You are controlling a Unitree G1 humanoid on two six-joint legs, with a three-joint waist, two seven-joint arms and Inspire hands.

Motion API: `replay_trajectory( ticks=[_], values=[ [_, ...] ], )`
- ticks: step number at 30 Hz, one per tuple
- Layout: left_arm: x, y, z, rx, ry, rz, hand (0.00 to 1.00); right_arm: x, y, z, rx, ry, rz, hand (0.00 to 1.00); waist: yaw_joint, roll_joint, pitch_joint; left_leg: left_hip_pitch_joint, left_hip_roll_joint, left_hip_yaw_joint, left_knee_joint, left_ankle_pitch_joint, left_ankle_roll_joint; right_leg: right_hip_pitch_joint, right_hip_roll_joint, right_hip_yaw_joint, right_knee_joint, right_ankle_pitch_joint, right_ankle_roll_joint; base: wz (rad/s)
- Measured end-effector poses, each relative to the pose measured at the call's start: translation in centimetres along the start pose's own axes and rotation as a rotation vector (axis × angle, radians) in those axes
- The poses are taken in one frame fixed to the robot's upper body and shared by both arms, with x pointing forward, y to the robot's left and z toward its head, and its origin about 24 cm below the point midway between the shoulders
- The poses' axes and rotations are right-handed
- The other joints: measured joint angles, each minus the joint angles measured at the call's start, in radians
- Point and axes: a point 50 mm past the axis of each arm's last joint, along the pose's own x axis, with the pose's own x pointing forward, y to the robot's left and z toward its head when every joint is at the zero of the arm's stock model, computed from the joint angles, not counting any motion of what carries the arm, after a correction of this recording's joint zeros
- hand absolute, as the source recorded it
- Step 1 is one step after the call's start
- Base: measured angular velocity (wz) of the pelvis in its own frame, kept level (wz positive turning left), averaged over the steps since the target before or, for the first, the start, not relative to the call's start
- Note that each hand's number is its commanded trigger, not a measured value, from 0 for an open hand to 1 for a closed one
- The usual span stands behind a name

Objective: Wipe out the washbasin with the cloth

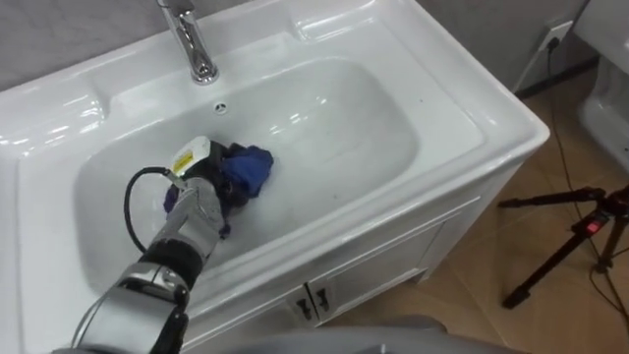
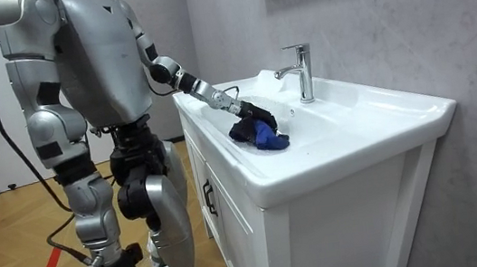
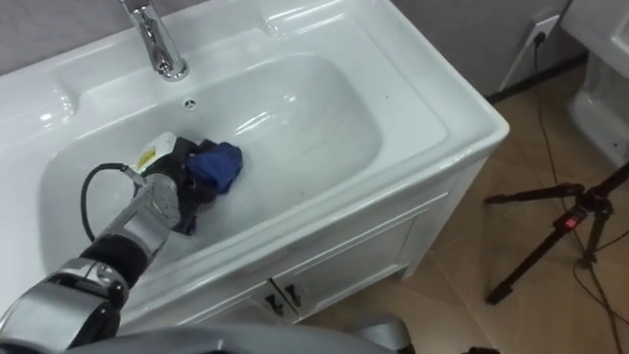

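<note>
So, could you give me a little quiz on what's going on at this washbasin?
1. True or false: the blue cloth lies inside the basin.
2. What is the left hand doing? A) gripping the cloth B) turning the tap C) hanging free at the robot's side
3. Fill in: on the floor beside the cabinet stands a black ___.

Key: 1 true; 2 A; 3 tripod.

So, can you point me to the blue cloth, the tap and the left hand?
blue cloth [image 1: 253, 168], left eye view, its bright blue fold.
tap [image 1: 186, 35], left eye view, its upright stem.
left hand [image 1: 204, 193], left eye view, its back.
</note>
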Motion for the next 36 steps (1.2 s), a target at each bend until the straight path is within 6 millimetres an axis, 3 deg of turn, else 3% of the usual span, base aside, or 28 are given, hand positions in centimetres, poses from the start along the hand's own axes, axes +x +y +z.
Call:
replay_trajectory(
  ticks=[7,17,28,36],
  values=[
    [0.2,0.3,1.6,-0.022,-0.035,-0.008,1.0,0.0,0.2,0.0,0.032,-0.001,0.018,0.0,-0.029,-0.014,0.0001,-0.021,-0.009,0.0,0.003,0.001,0.002,-0.026,-0.011,-0.003,0.014,-0.002,0.004,0.01],
    [0.3,0.3,4.3,-0.05,-0.108,-0.068,1.0,0.0,0.5,-0.4,0.022,0.009,0.055,0.0,-0.073,-0.014,0.0005,-0.036,-0.009,-0.002,0.004,0.001,0.002,-0.034,-0.011,-0.007,0.007,-0.004,0.005,0.01],
    [0.2,0.0,6.3,-0.072,-0.155,-0.114,1.0,0.0,0.4,0.0,0.076,-0.007,0.064,0.0,-0.094,0.018,0.0048,-0.051,-0.007,0.0,0.009,0.001,0.002,-0.029,-0.014,-0.026,0.006,-0.003,0.004,0.05],
    [-0.1,-0.3,8.1,-0.095,-0.201,-0.156,1.0,0.0,0.3,-0.2,0.081,-0.002,0.062,0.0,-0.099,0.024,0.0037,-0.056,-0.007,0.0,0.012,0.001,0.002,-0.034,-0.014,-0.027,-0.007,-0.003,0.004,0.0]
  ],
)
